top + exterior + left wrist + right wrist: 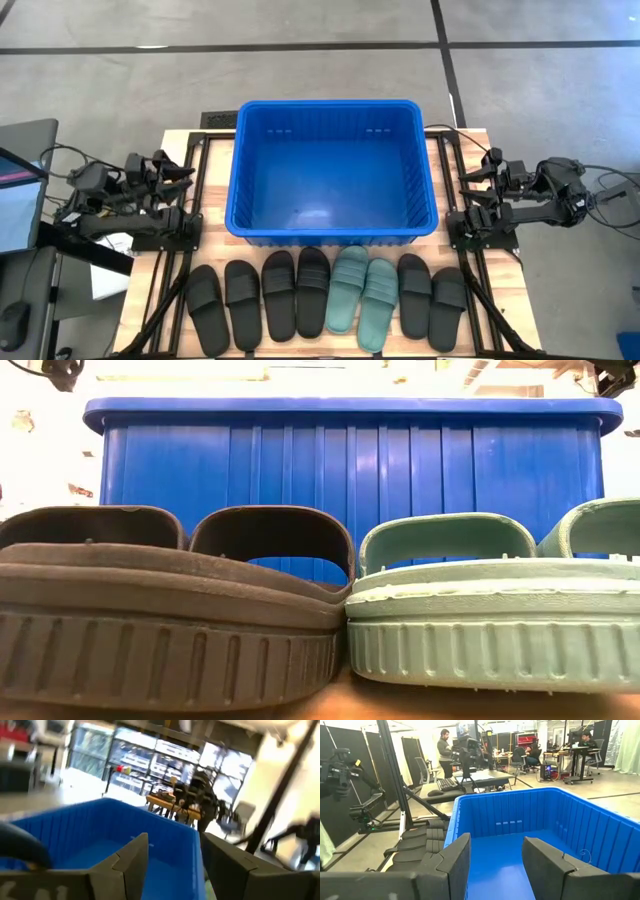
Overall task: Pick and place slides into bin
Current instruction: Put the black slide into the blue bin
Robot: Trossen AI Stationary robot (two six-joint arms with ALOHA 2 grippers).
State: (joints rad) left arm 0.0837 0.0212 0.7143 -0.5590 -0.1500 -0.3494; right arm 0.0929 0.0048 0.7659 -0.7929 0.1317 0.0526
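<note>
**Eight slides lined up, bin empty, both arms waiting**

The slides (330,292) lie in a row on the wooden desk (505,290), just in front of the bin (332,170): four black ones, then the two pale teal ones (362,290), then two more black. They lie side by side, touching or nearly so, toes toward the bin. The bin holds nothing yet.

The left hand (170,175) hovers beside the bin's left wall, and the right hand (478,178) beside its right wall. Both have their fingers spread, with nothing between them (each wrist view shows a clear gap looking over the rim).

The slides look like light moulded rubber, flexible but holding their shape, with a ribbed sole edge. The arched strap (272,535) stands clear of the footbed, so it is probably the best hold; pinching the sole edge would be harder with neighbours so close.
</note>
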